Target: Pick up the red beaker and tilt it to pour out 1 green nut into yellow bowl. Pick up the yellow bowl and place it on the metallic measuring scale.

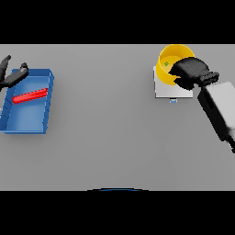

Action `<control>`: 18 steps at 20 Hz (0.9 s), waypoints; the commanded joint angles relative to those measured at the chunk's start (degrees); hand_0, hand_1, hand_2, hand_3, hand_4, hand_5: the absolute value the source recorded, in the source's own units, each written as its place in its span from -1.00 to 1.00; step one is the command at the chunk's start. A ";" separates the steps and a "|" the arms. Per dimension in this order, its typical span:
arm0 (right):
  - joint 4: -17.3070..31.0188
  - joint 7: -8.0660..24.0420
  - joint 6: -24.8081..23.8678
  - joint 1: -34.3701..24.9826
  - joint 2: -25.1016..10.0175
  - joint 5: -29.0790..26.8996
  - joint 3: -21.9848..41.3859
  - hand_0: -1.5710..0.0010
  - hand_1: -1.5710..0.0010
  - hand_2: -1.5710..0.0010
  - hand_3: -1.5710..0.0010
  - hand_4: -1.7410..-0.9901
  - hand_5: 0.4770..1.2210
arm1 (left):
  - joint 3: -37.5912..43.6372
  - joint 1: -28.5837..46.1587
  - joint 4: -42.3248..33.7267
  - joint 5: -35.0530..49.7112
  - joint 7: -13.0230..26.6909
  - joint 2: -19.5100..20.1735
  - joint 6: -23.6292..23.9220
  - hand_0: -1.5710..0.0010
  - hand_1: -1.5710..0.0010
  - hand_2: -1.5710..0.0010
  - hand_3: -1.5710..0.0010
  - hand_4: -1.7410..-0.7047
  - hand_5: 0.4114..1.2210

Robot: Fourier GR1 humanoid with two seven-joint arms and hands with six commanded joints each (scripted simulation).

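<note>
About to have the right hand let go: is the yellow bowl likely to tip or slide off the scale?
Probably stable: the yellow bowl looks wide and low, sitting over the metallic scale. It seems set toward the scale's far edge, so a nudge could shift it. The right hand grips its near rim; the small green nut inside adds little weight.

The whole view is filled by a plain grey worktop. No wall, floor or window can be seen. The surface is evenly lit, with no strong shadows cast on it. Its tone is matte and uniform from edge to edge.
</note>
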 commanded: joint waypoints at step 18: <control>6.33 0.80 2.09 -0.03 1.73 -3.36 -2.31 0.04 0.14 0.26 0.39 -0.39 0.20 | -0.02 -0.37 -0.29 0.36 0.33 0.11 -0.64 1.00 1.00 1.00 1.00 0.74 -0.13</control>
